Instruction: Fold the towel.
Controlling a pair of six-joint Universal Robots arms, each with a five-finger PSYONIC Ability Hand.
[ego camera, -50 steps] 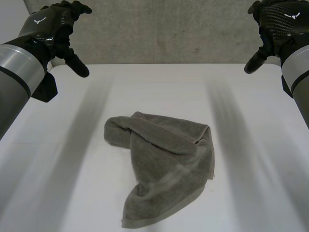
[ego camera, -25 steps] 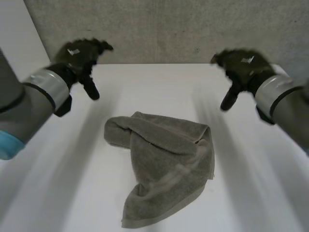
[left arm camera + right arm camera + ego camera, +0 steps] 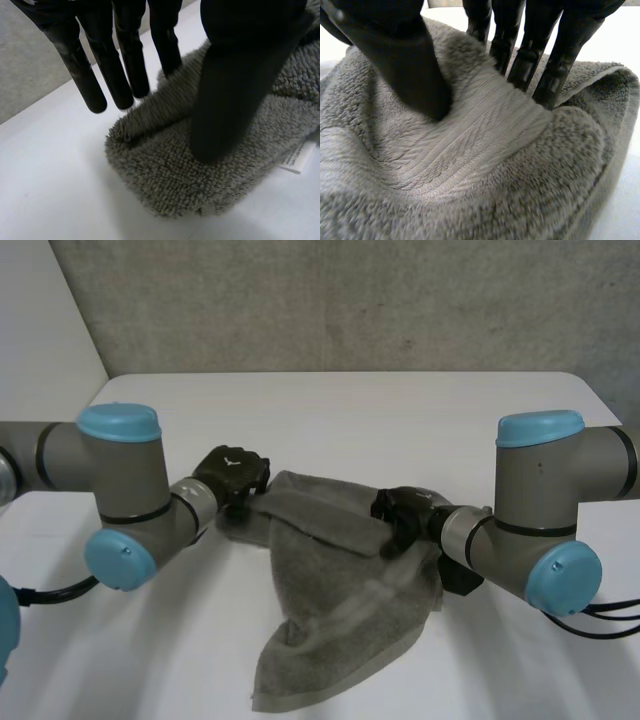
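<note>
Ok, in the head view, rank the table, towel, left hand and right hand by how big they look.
1. table
2. towel
3. left hand and right hand: they look alike and both are partly hidden, so I won't rank them.

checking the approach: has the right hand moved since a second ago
Yes. In the head view the right hand has come down from above the table's far right edge onto the towel's right corner.

Grey terry towel (image 3: pixel 340 590), crumpled and loosely bunched, mid white table (image 3: pixel 330 410). Far edge rolled into a thick fold; near end trails off as a narrower tail with a woven band across it. Small white label (image 3: pixel 297 161) sticks out beside one rolled corner.
</note>
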